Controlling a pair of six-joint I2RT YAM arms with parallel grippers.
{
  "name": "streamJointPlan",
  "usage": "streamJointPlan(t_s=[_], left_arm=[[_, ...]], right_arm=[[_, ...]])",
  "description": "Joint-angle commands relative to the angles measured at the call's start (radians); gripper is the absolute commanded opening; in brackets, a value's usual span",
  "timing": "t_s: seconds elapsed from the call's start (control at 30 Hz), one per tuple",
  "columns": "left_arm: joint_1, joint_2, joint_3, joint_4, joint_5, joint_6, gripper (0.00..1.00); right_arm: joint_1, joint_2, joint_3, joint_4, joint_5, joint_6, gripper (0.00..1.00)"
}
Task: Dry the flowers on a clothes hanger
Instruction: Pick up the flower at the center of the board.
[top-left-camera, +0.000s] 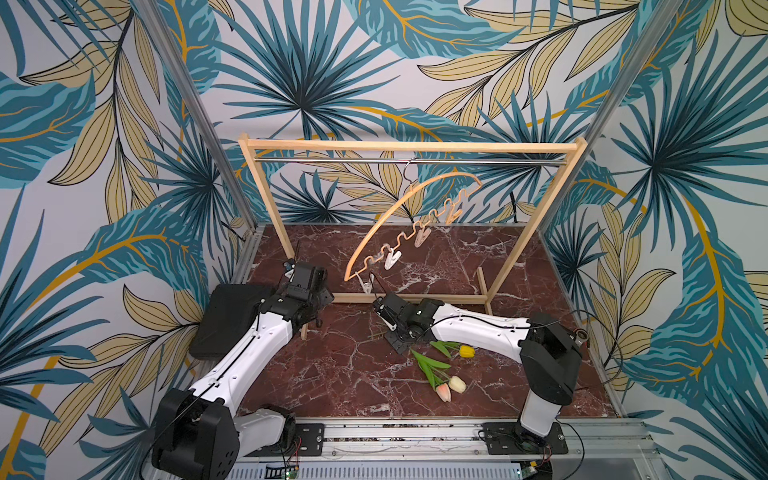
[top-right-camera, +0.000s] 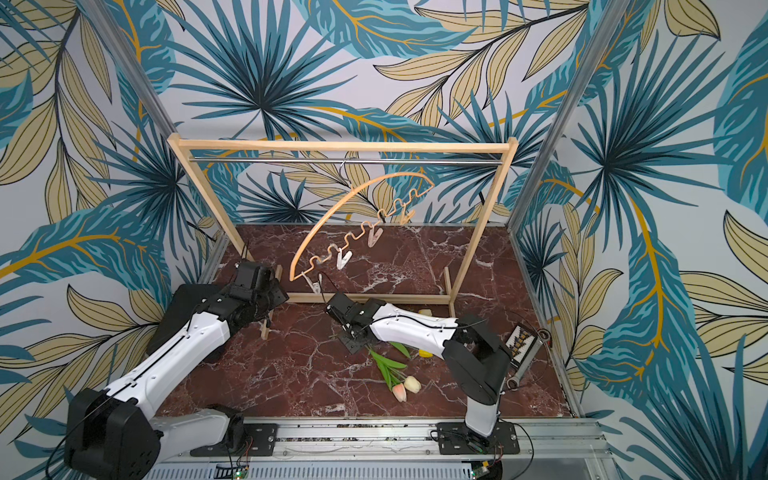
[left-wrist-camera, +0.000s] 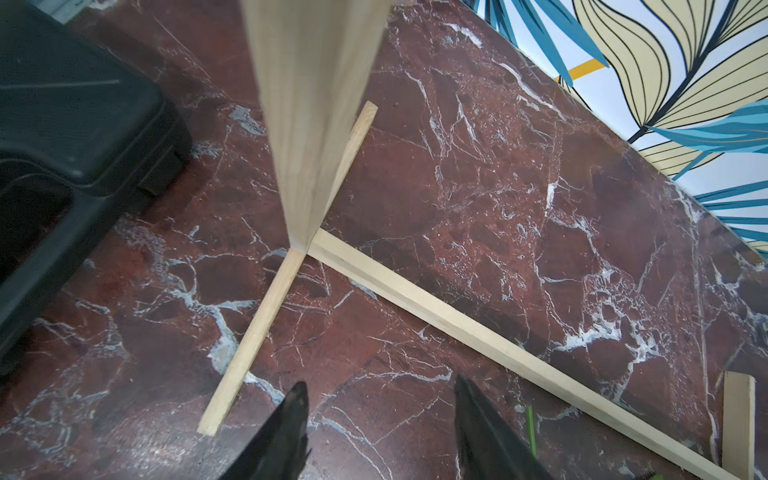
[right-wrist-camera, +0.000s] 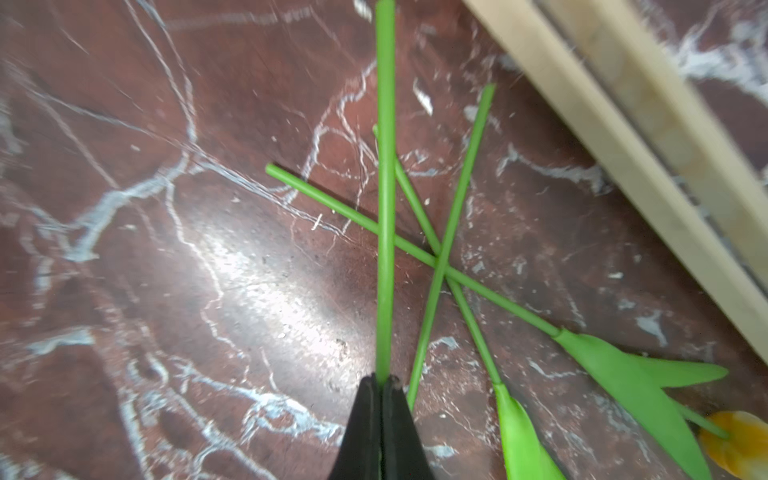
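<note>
A pink tulip (top-left-camera: 444, 392) and a cream-white tulip (top-left-camera: 457, 384) lie head to head at the front of the red marble tabletop (top-left-camera: 332, 374), with a yellow tulip (top-left-camera: 467, 352) a little farther back. Their stems (right-wrist-camera: 457, 187) run toward the right gripper (right-wrist-camera: 381, 379), whose jaws are pinched fully together on one green stem (right-wrist-camera: 385, 208) that crosses above three others on the marble. Which bloom it carries cannot be told. Across the table, the left gripper (left-wrist-camera: 380, 386) stands about half open with nothing between its jaws, close to an upright of the wooden rack (top-left-camera: 411, 145). At the back, the clothes hanger (top-left-camera: 412, 190) hangs steeply tilted from the rack's metal rod (top-left-camera: 332, 160), pale clothespins (top-left-camera: 390, 261) dangling from its wavy lower bar.
</note>
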Motion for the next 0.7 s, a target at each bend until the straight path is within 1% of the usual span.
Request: streamJointPlan(t_s=[0.0, 0.23, 0.57, 0.67], left_arm=[[-0.009, -0.03, 0.048, 0.0, -0.001, 0.024, 0.58], [-0.012, -0.048, 0.046, -0.014, -0.005, 0.037, 0.59], [-0.018, -0.063, 0.03, -0.023, 0.001, 0.044, 0.61], [-0.019, -0.076, 0.019, -0.024, 0.005, 0.044, 0.61]], right_arm=[[-0.012, -0.033, 0.013, -0.022, -0.05, 0.026, 0.0], [-0.037, -0.13, -0.023, 0.012, -0.083, 0.072, 0.0], [-0.036, -0.107, 0.095, -0.069, -0.114, 0.067, 0.0], [-0.038, -0.145, 0.049, -0.058, -0.093, 0.089, 0.0]])
